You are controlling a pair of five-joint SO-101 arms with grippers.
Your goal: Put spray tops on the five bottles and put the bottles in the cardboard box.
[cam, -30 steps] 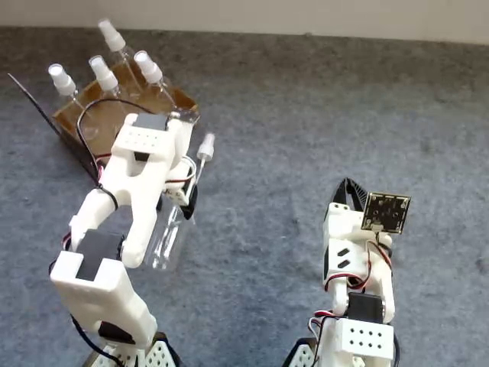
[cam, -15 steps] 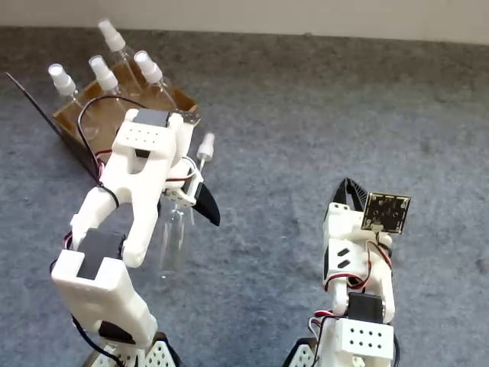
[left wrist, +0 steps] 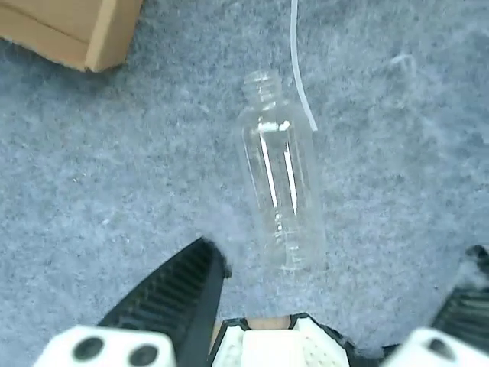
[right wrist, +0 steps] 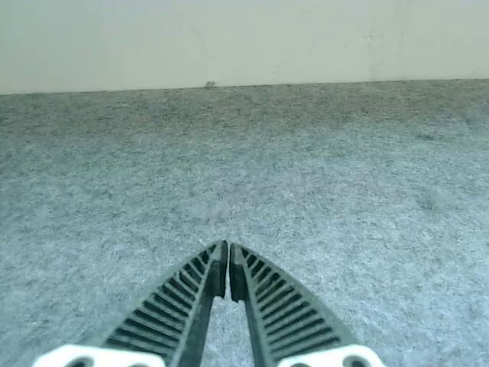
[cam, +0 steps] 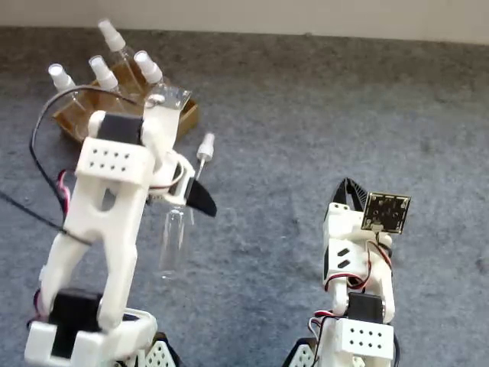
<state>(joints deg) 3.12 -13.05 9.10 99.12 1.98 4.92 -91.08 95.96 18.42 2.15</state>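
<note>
A clear uncapped bottle (cam: 173, 239) (left wrist: 280, 197) lies on the grey carpet with its neck toward the cardboard box (cam: 186, 117) (left wrist: 73, 29). Beside the neck lies a loose white spray top (cam: 205, 146); its thin tube (left wrist: 300, 70) runs along the bottle's shoulder. My left gripper (cam: 188, 202) (left wrist: 344, 254) hovers open above the bottle's base, holding nothing. Several bottles with spray tops (cam: 102, 73) stand in the box. My right gripper (cam: 351, 188) (right wrist: 228, 254) is shut and empty, low over the carpet at the right.
The left arm's white body (cam: 107, 199) covers part of the box and the carpet in front of it. Grey carpet (cam: 306, 115) stretches between the two arms and back to a pale wall (right wrist: 244, 38).
My left gripper opened and let go of the clear bottle, then the arm rose and drew back. The bottle now rests straighter on the carpet. The right arm stayed still.
</note>
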